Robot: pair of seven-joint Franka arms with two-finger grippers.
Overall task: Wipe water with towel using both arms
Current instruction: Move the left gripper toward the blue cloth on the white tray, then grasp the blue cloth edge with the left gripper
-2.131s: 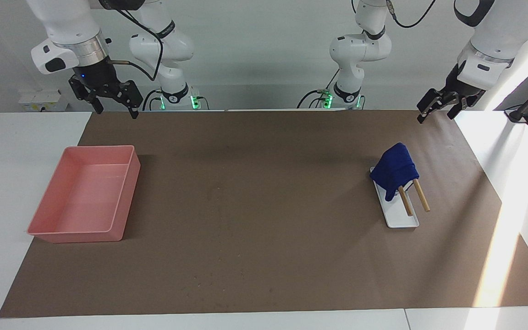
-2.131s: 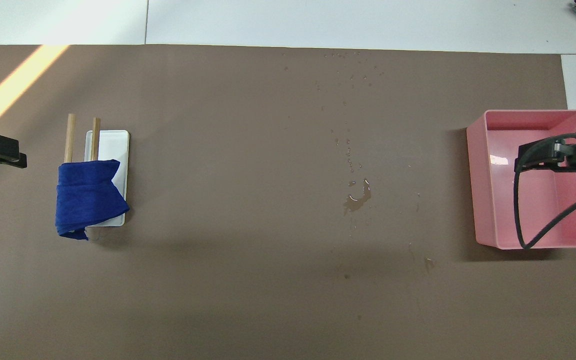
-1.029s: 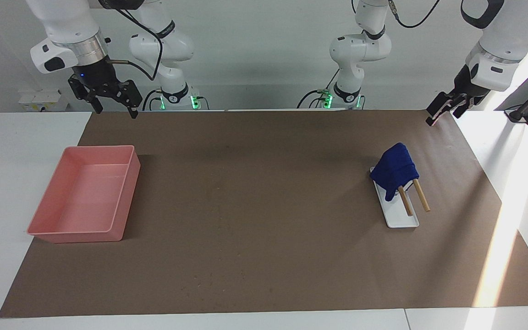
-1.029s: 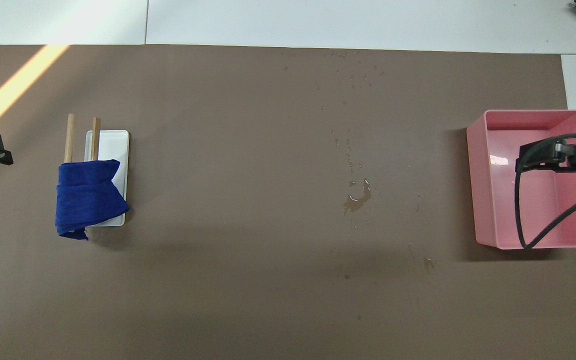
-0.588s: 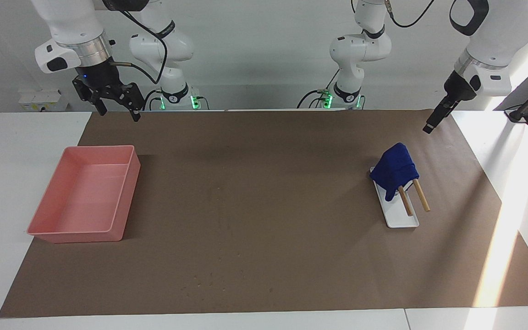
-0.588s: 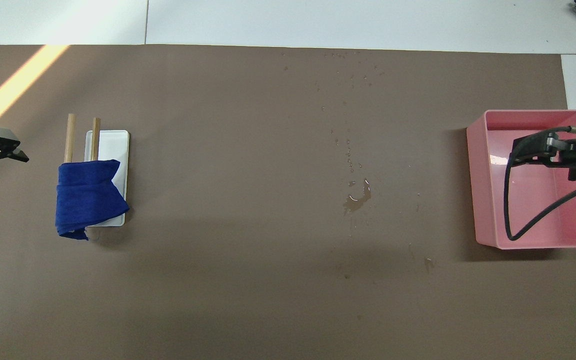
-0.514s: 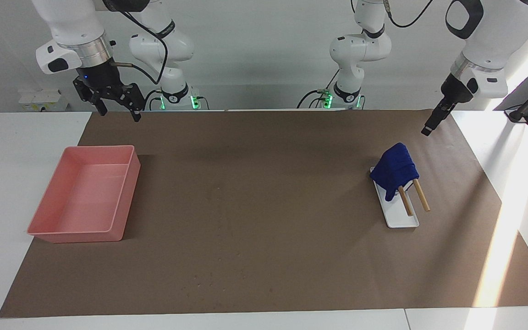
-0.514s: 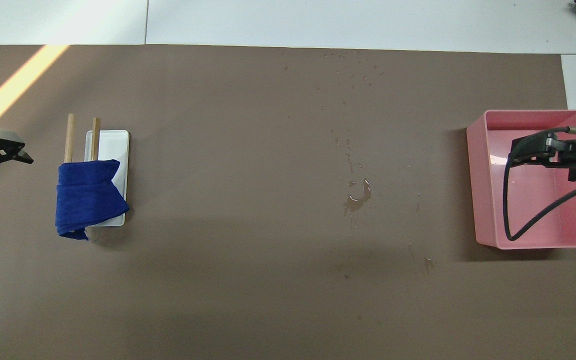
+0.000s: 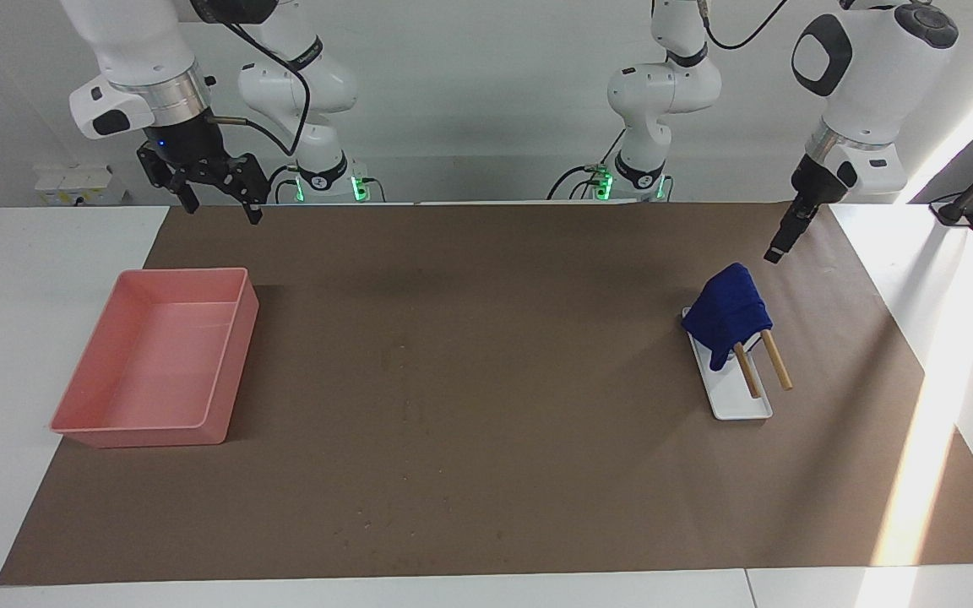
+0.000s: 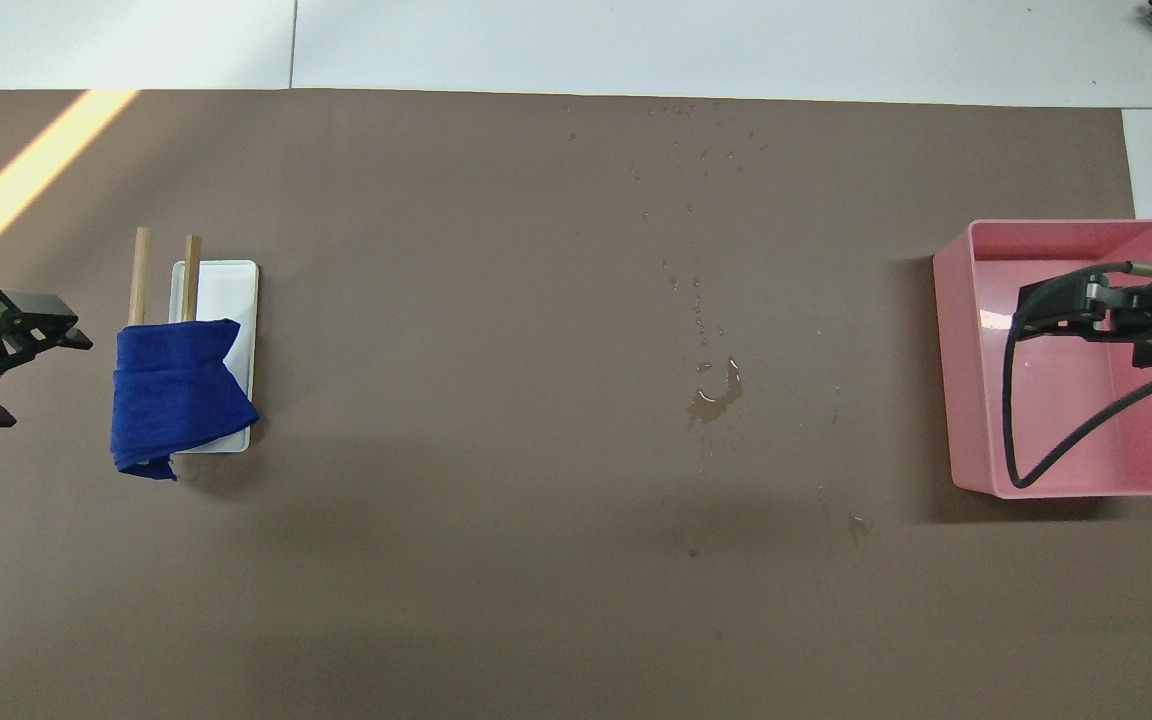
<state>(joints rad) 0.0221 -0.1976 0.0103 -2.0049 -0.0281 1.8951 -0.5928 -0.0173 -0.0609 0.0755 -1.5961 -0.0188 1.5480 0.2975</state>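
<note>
The deep-blue bunched towel (image 9: pixel 732 308), draped over a white two-rod rack (image 9: pixel 738 384), lies off to one side of the empty, spread left gripper (image 9: pixel 775 252); the right gripper (image 9: pixel 216 198), likewise spread and empty, waits.

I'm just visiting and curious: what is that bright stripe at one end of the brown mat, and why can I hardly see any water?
Facing view: sunlight streaks across the mat at the left arm's end. Overhead view: the same streak crosses a corner of the mat; the puddle shows only as a faint glossy patch mid-mat.
</note>
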